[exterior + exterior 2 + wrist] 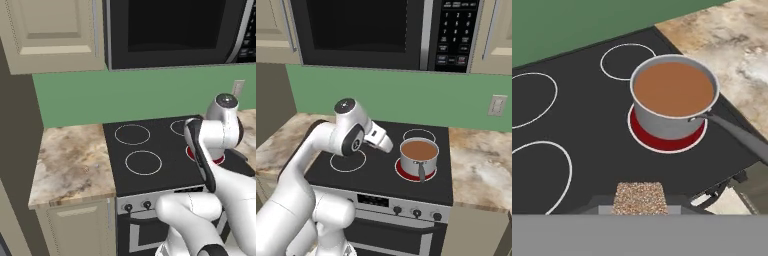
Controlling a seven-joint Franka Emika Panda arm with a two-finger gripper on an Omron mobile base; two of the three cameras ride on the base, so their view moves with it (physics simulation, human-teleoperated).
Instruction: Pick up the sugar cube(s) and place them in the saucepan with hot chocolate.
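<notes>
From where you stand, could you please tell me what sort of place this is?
A home kitchen, rendered: a black glass stovetop with white burner rings, a microwave mounted above it, marbled stone counters on either side, and a saucepan of brown liquid on a red burner.

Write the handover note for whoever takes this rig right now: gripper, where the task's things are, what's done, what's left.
Gripper: shut on a speckled tan sugar cube, over the front of the stovetop, short of the pot.
Saucepan: on the red-glowing front right ring, full of hot chocolate, handle toward the front.
Done: one cube picked up.
Left: carry it over the saucepan and release; no cube visible in the liquid. Whereabouts of any other cube cannot be told.
</notes>
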